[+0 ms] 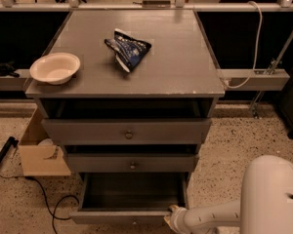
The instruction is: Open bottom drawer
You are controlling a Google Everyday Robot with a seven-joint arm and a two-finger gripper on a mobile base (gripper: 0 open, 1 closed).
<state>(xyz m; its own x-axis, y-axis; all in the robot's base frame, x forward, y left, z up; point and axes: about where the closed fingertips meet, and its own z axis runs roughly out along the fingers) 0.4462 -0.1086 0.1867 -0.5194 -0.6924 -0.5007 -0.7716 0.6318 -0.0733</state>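
Observation:
The grey cabinet faces me with three drawers. The bottom drawer stands pulled far out, its dark inside showing and its front edge near the picture's lower border. My gripper sits at the right end of that drawer's front, at the tip of my white arm coming in from the lower right. The middle drawer and the top drawer are each out a little, with small round knobs showing.
On the cabinet top lie a white bowl at the left and a dark blue snack bag in the middle. A cardboard box and a black cable are on the speckled floor at the left. A rail runs behind.

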